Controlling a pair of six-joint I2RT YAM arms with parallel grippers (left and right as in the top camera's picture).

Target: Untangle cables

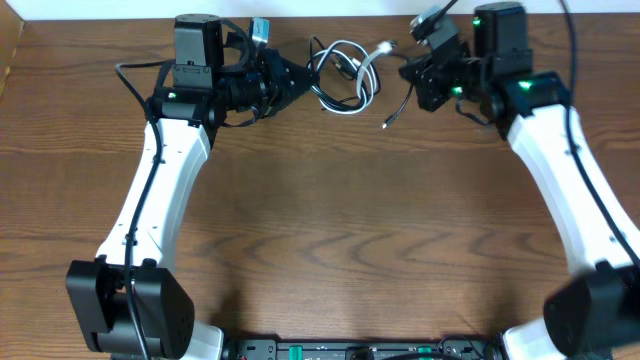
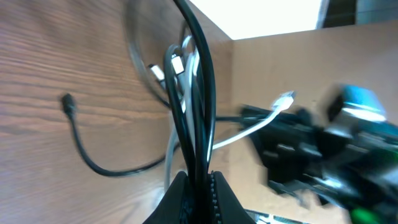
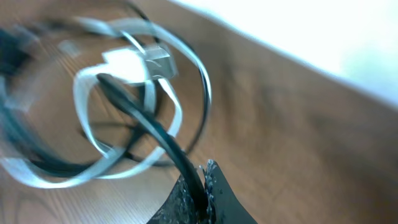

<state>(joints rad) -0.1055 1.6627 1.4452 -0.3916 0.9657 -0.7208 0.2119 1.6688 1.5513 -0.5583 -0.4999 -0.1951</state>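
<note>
The black and white cables [image 1: 345, 78] hang looped together above the far middle of the table. My left gripper [image 1: 303, 80] is at the tangle's left side, shut on the black cable [image 2: 200, 93], which runs straight out from between the jaws alongside the white cable [image 2: 186, 68]. My right gripper [image 1: 408, 72] is at the tangle's right side, shut on a strand of the black cable [image 3: 158, 134], with the white cable [image 3: 118, 168] looping beyond it. The black cable's free end [image 1: 388, 122] hangs below the right gripper. A white plug [image 1: 386, 47] points toward the right gripper.
A wall or board edge [image 1: 330, 8] runs close behind the cables. The left arm [image 1: 165, 190] and right arm [image 1: 570, 170] reach in from the near corners. Wood tabletop [image 1: 330, 230] stretches between them.
</note>
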